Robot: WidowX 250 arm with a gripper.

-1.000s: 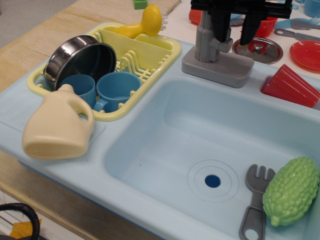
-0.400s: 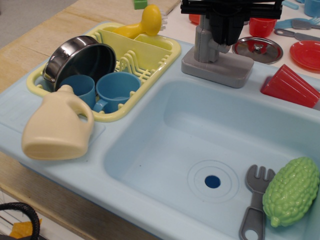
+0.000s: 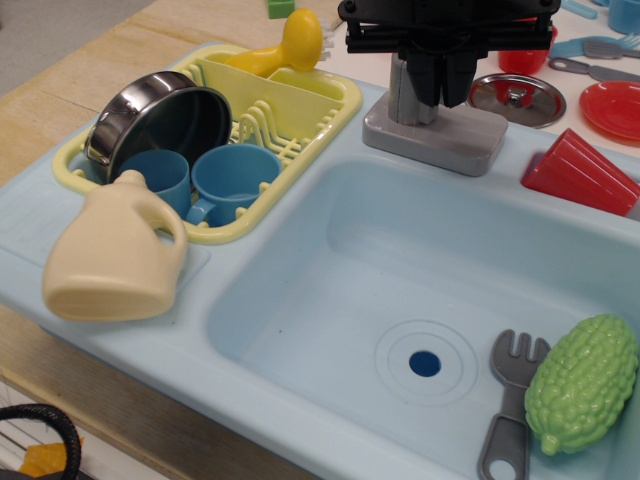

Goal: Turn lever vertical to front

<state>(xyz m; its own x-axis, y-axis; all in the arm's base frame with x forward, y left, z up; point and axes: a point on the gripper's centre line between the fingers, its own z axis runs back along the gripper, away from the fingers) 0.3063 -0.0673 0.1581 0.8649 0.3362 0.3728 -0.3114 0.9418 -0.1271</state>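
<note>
Lower left corner: a black cable (image 3: pixel 45 428) loops over the wooden counter (image 3: pixel 150 425). Lower right, inside the pale blue sink (image 3: pixel 330 300): a grey toy fork (image 3: pixel 510 405) lies tines up, just beside a bumpy green vegetable (image 3: pixel 583 380) resting against the basin's right side. Dark blue drain hole (image 3: pixel 425 363) sits in the basin floor, left of the fork. Left of the basin, on the sink's flat shelf, a cream jug (image 3: pixel 115 255) lies on its side, handle toward the rack. Behind it, mid left, a yellow dish rack (image 3: pixel 300 120) holds two blue cups (image 3: pixel 235 180) side by side and a steel pan (image 3: pixel 160 115) tipped on edge against the rack's left end; a yellow utensil (image 3: pixel 290 45) leans at the rack's far end. Upper centre, on the sink's back rim: the lever (image 3: pixel 415 90) rises upright from its flat grey base (image 3: pixel 435 135). The black gripper (image 3: pixel 445 40) comes down over the lever's top, fingers closed together beside it with nothing seen between them, though any contact with it is hidden by the black body. Right of the base, a red ridged cone (image 3: pixel 580 170) lies on the rim. Farther back, upper right: a steel lid (image 3: pixel 517 98), a red plate (image 3: pixel 612 108), a red cup (image 3: pixel 525 58) partly hidden, blue items at the edge.
</note>
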